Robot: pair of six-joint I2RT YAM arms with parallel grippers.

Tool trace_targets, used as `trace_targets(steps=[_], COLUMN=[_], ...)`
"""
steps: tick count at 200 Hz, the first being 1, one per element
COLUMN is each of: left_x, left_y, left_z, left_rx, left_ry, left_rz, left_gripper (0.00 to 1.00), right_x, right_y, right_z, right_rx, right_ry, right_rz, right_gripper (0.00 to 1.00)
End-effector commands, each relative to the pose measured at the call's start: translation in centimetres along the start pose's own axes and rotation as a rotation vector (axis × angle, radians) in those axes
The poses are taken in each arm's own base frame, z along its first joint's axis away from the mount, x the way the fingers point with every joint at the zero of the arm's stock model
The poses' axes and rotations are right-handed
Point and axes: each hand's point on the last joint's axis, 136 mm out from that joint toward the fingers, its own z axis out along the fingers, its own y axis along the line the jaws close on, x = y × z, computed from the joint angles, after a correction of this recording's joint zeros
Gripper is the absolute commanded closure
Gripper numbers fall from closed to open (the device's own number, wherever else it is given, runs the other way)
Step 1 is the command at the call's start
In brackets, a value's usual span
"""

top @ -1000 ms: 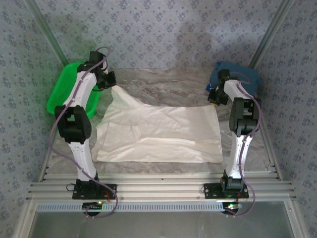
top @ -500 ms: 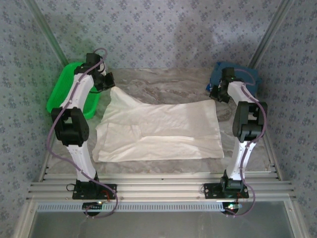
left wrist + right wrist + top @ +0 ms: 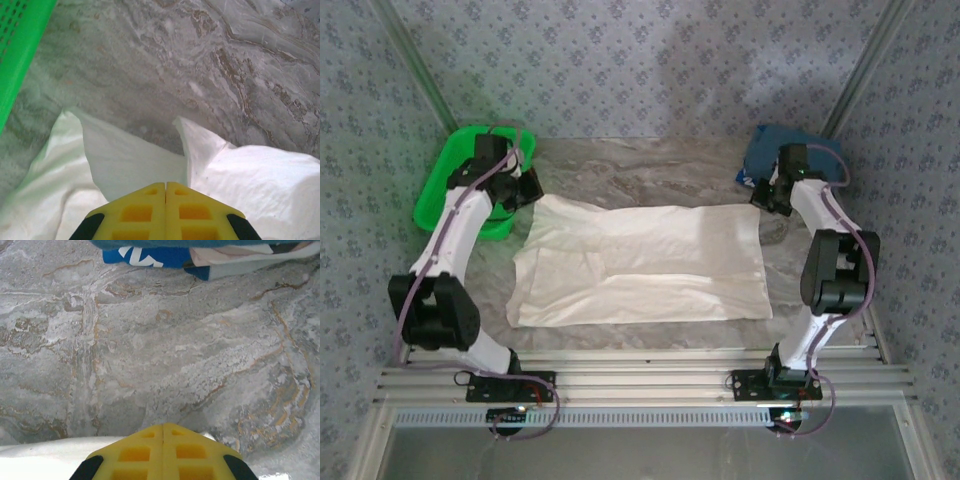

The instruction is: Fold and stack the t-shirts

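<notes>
left gripper closed, pinching cream t-shirt far-left corner | right gripper closed at far-right corner | table bare beyond far edge | green basket near left, blue t-shirt near right

The right tool, jaws together, hangs over marbled table near the dark blue t-shirt.
</notes>
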Motion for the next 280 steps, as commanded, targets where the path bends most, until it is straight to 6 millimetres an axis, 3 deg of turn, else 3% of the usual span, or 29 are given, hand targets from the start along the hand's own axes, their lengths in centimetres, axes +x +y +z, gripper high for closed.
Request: trace_targets(steps=[1, 46, 75, 82, 108, 195, 242, 280], left_x=[0.7, 4.5, 7.7, 8.4, 10.9, 17.7, 21.4, 22.9], left_y=[0.1, 1.8, 4.4, 4.9, 6.6, 10.4, 12.3, 13.1], left_z=[-2.1, -5.2, -6.6, -6.9, -7.6, -7.1, -6.7, -5.8], left_rx=[0.014, -0.017, -0.111, -0.125, -0.168, -0.251, -0.282, -0.294], left_ry=[-0.064, -0.08, -0.059, -0.057, -0.057, 0.019, 0.037, 0.059], left_rz=[-0.021, -0.065, -0.11, -0.124, -0.178, -0.357, -0.446, -0.465], left_gripper=[1.0, 1.0, 1.0, 1.0, 1.0, 1.0, 1.0, 1.0], right_x=[0.5, 2.6, 3.5, 5.3, 6.8, 11.5, 12.6, 13.0], right_y=[-0.9, -2.2, -2.9, -3.6, -4.4, -5.5, -6.3, -6.8], right_z=[-0.9, -1.4, -1.9, -1.4, -1.6, -0.9, -0.2, 0.3], right_rx=[-0.001, 0.008, 0.001, 0.014, 0.014, 0.029, 0.053, 0.073], right_ry=[-0.005, 0.022, 0.027, 0.066, 0.085, 0.169, 0.199, 0.218], right_rz=[-0.011, 0.004, 0.021, 0.028, 0.048, 0.102, 0.117, 0.121], right_gripper=[1.0, 1.0, 1.0, 1.0, 1.0, 1.0, 1.0, 1.0])
